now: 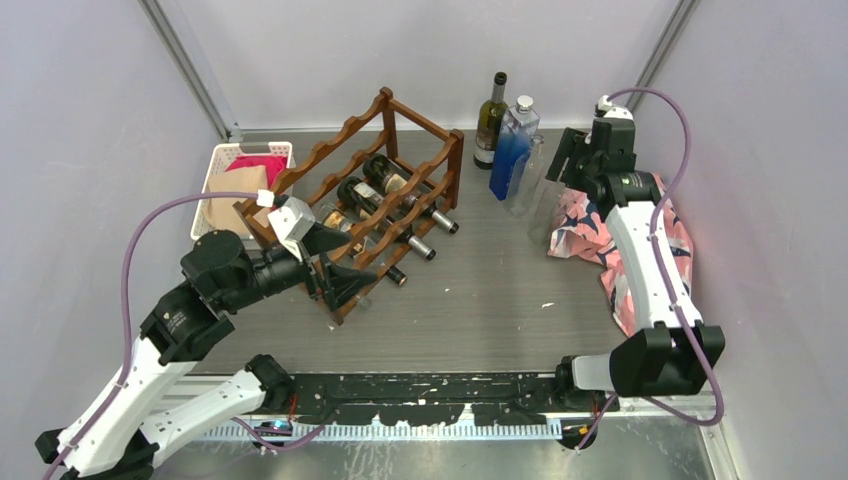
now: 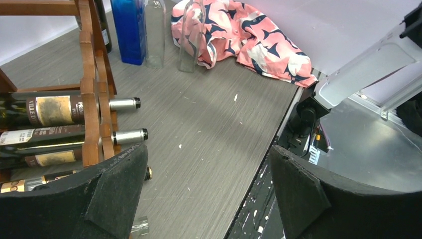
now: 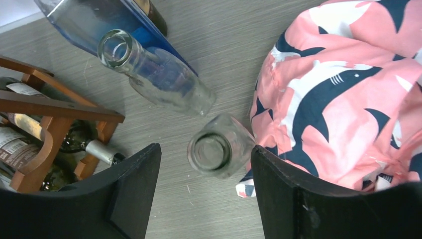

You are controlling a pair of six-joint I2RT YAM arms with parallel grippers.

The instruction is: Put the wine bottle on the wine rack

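Clear glass wine bottle point(image 3: 211, 152): upright on the table at the far right, right against the shark-print cloth point(image 3: 348, 99), with a second clear bottle point(image 3: 149, 69) and a blue bottle point(image 3: 94, 22) just beside. Empty by the look of it, so light. Rigid, smooth glass all the same: slippery under the pads, easily toppled and breakable. Best taken around the neck or just under the shoulder, squarely, and tipped flat only once clear of its neighbours.

Right gripper point(image 3: 204, 164) spread wide, one finger on either side of the bottle's mouth, clamped on nothing. Hard to say from above whether level with the neck or over it. Left gripper point(image 2: 209, 159) likewise parted and empty, close to the near end of the wine rack point(image 1: 420, 122).

Right wrist view: straight down an open, uncapped mouth. Top view only: the whole rack well apart from the bottle, top rails seemingly free. Left wrist view: dark bottles point(image 2: 54, 109) lying in the rack, capped necks poking out.
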